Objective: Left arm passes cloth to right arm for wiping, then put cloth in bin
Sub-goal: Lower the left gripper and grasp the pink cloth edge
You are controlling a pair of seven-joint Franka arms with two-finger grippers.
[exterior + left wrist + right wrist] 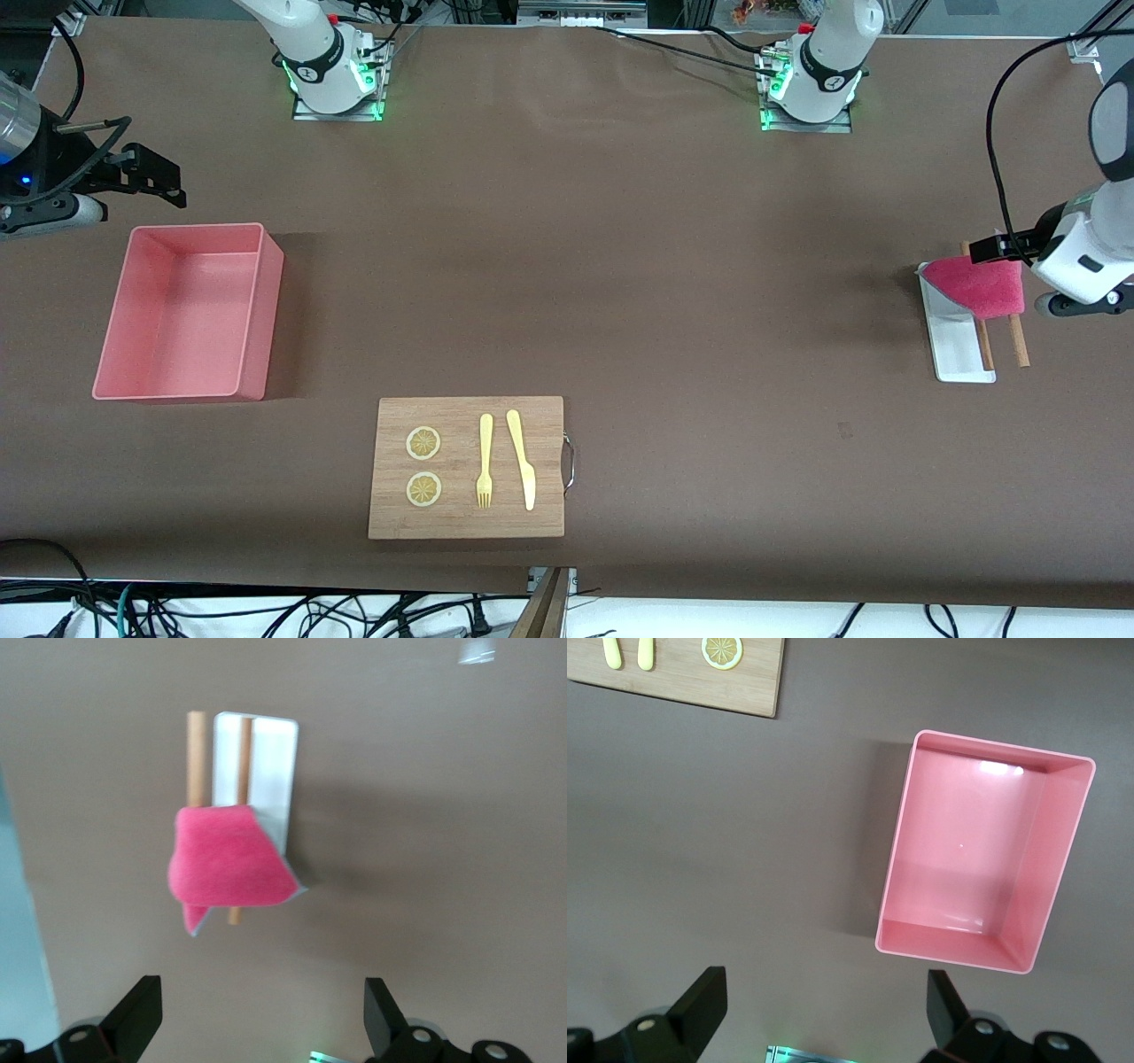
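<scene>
The left arm's black two-finger gripper (260, 1014) hangs with its fingers spread wide and nothing between them — only the two finger stubs (133, 1010) show in its wrist view, the bases cut off at the frame edge. It is over the table at the left arm's end, just beside the small magenta-red fuzzy cloth (977, 287), apart from it. That cloth lies draped over one end of a small white rectangular tray (955, 347) and two thin wooden sticks (1016, 341), hiding one stick's upper end; a grey underside peeks out at its corner. The right arm's black gripper (151, 182) waits, also wide open and empty, over the table beside the salmon-pink rectangular plastic bin (257, 310) — its arm mostly cut off at the frame edge.
</scene>
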